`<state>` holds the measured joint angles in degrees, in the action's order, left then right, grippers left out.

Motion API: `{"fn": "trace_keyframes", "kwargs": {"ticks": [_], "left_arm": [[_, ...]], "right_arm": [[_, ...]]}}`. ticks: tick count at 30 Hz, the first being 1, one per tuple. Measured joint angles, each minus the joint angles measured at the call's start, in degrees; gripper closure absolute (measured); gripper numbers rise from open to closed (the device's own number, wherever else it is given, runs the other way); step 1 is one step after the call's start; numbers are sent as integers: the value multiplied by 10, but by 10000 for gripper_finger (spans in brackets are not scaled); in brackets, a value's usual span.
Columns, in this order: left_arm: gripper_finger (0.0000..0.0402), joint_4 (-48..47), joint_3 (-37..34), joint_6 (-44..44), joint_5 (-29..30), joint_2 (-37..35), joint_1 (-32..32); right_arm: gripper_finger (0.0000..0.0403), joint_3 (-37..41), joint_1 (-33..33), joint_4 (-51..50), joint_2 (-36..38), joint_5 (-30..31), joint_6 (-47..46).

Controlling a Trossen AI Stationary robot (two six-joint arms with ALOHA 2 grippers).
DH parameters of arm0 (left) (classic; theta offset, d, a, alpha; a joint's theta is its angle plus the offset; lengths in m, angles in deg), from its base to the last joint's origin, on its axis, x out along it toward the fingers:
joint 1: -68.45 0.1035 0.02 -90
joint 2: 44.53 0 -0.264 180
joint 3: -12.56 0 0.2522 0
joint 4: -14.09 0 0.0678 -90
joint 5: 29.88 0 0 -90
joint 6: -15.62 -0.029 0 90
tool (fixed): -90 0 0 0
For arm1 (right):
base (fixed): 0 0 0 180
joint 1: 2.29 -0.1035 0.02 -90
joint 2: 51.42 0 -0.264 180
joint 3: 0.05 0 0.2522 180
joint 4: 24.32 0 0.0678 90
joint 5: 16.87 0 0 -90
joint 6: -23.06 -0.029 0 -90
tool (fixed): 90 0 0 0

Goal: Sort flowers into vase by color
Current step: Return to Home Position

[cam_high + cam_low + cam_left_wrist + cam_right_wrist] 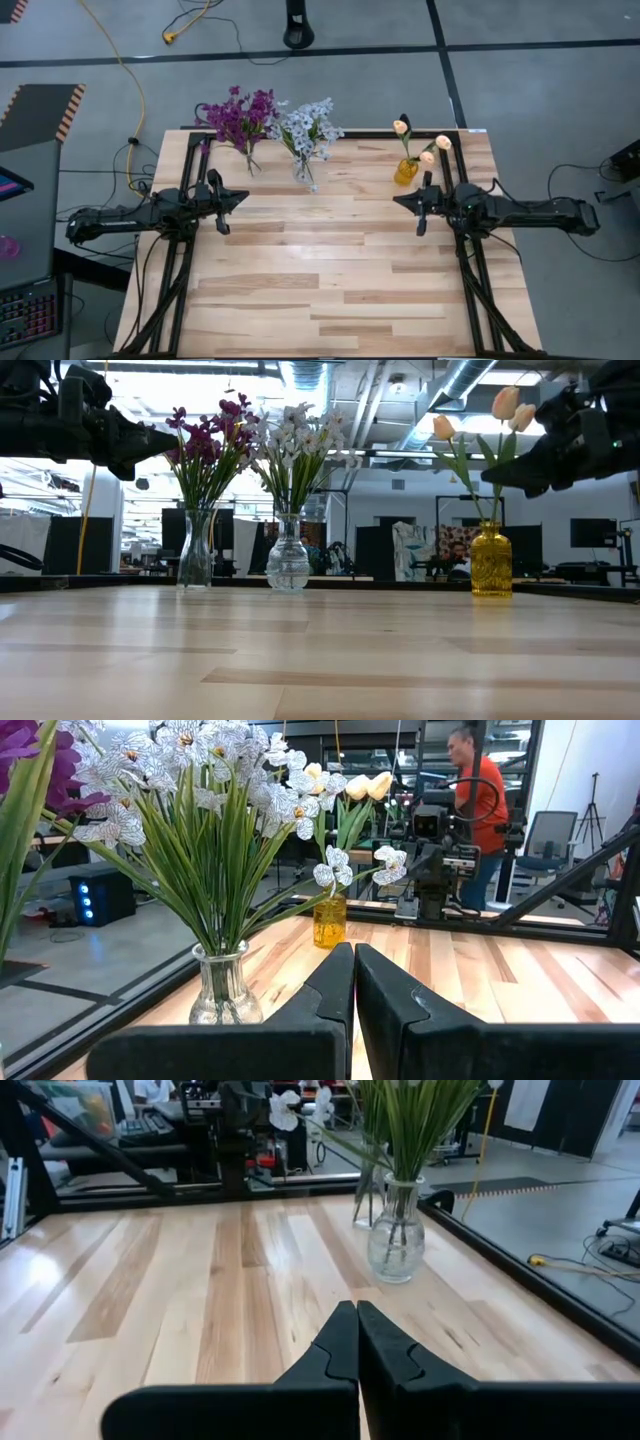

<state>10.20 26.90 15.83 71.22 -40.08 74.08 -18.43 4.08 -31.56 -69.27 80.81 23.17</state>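
Left gripper [240,198] and right gripper [400,201] hover pressed together, facing each other; I have open table [320,290] between them, flowers [305,125] standing along its far edge.

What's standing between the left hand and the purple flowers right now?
Nothing visible. The shut left hand hangs above the table; the purple flowers stand in their clear vase beyond it, only open wood between. The white flowers are off to the side. The right hand waits opposite.

Left gripper [242,198] mid-left of the high view, fingers pressed together, pointing inward. Right gripper [398,201] mid-right, likewise closed, facing it.
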Motion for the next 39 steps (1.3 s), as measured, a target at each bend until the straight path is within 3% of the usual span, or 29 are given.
{"fn": "trace_keyframes", "kwargs": {"ticks": [10, 17, 25, 28, 39], "left_arm": [[401, -1, 0, -3, 0, 0, 0], [401, -1, 0, -12, -2, 0, 0], [401, -42, 0, -56, -57, 0, 0], [401, -81, 0, -52, -59, 0, 0], [401, -84, 0, -65, -79, 0, 0]], "right_arm": [[381, 3, 0, -2, 0, 0, -16], [381, 41, 0, 50, -1, -1, -40], [381, 41, 0, 45, 3, -1, -42], [381, 41, 0, 39, 3, -1, -42], [380, 41, 0, 35, 45, -2, -31]]}}
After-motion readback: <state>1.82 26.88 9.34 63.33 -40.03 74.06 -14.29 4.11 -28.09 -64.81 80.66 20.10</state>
